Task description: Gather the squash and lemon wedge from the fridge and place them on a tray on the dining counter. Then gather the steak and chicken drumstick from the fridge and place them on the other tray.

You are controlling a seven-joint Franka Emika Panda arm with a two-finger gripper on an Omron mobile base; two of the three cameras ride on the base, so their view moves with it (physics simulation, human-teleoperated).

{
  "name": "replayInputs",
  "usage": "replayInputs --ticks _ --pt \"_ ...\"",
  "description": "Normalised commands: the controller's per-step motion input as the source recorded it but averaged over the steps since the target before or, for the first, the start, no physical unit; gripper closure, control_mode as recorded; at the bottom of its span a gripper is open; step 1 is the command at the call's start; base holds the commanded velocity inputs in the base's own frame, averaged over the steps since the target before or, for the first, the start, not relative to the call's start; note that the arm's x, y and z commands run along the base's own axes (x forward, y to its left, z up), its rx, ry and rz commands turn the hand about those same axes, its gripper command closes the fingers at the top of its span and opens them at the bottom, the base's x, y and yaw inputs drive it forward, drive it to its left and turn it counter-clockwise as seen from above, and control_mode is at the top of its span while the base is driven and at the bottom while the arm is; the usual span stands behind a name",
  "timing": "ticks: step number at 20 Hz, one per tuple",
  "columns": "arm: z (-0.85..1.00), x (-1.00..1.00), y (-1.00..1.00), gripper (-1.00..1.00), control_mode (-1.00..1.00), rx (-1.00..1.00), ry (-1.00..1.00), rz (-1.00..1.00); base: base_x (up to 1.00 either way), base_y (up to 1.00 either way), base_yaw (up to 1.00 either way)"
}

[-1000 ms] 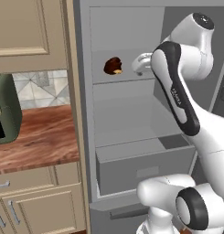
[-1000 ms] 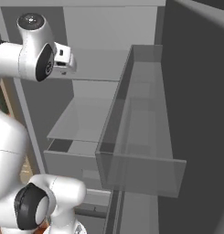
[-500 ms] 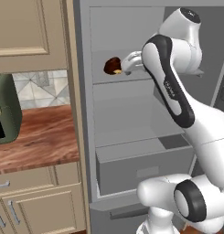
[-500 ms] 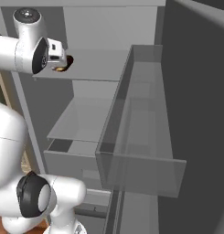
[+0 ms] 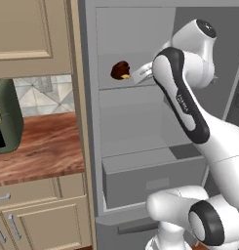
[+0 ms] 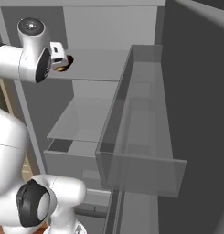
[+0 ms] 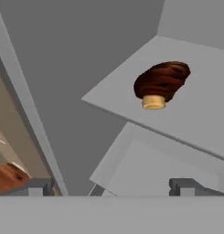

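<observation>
A brown chicken drumstick with a pale bone end lies on the upper shelf of the open grey fridge. In the hand view the drumstick sits above and to the right of centre, its bone end facing me. My gripper hangs just right of the drumstick at shelf height, open, with nothing between its fingers. From the right base view the gripper is at the shelf's left front, with the drumstick just behind it. Squash, lemon wedge, steak and both trays are out of view.
A lower shelf and a pulled-out grey drawer lie below the hand. The open fridge door with its clear bin stands to the right. Left of the fridge are beige cabinets, a wood-grain counter and a dark green appliance.
The arm has swung left and the gripper has closed in on the drumstick from the right. The jaws have stayed open.
</observation>
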Motion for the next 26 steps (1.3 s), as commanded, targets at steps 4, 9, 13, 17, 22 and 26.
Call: replayInputs --ticks 4,9,13,17,22,26 --pt "0.0 0.4 0.05 -1.0 -1.0 -0.03 0.02 0.01 0.0 0.0 0.0" --pt "0.0 0.49 0.01 -1.0 -1.0 -0.03 0.1 0.0 0.0 0.0 0.0" --pt "-0.02 0.44 0.01 -1.0 -1.0 -0.02 0.1 0.0 0.0 0.0 0.0" --pt "-0.09 0.37 0.18 -1.0 -1.0 -0.03 0.07 0.0 0.0 0.0 0.0" --pt "-0.18 0.16 0.26 -1.0 -1.0 -0.02 0.0 0.0 0.0 0.0 0.0" --pt "-0.01 0.18 0.03 -1.0 -1.0 0.0 0.0 0.0 0.0 0.0 0.0"
